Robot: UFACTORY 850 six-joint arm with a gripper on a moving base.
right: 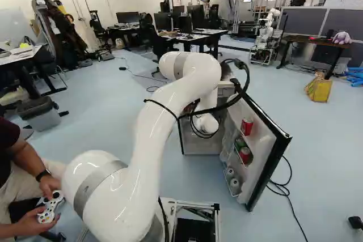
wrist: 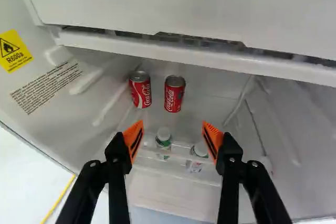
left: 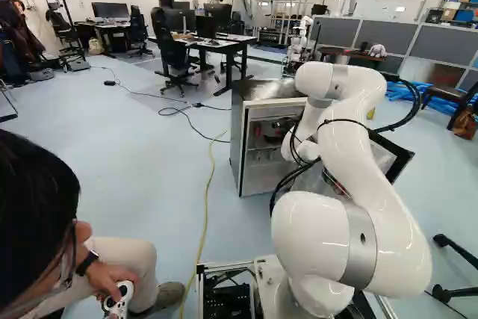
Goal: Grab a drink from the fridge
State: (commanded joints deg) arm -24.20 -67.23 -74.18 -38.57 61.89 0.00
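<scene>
Left base view. The arm (left: 373, 177) bends forward and down to the fridge (left: 260, 178), its wrist at the opening, presumably so that the gripper can enter from the front. The gripper itself is hidden here.

Right base view. The door (right: 262, 150) stands wide open, leaving the arm a way in. Its racks hold drinks too, among them a red can (right: 247, 126) near the top; the rims presumably keep them from sliding out.

Wrist view. The gripper (wrist: 172, 132) points into the fridge, fingers well apart with nothing clamped between the orange pads (wrist: 133, 140); the spread probably serves to admit a can's width. Ahead, beyond the fingertips, two red cans, one (wrist: 140, 89) beside the other (wrist: 174, 94), stand upright and slightly apart. Either suits the task, though the narrow gap between them may call for a careful, centred approach, lest a finger tip the neighbour. Two capped bottles (wrist: 164, 137) (wrist: 199, 151) show between the fingers; their depth is hard to tell, and they could obstruct a low approach.
</scene>
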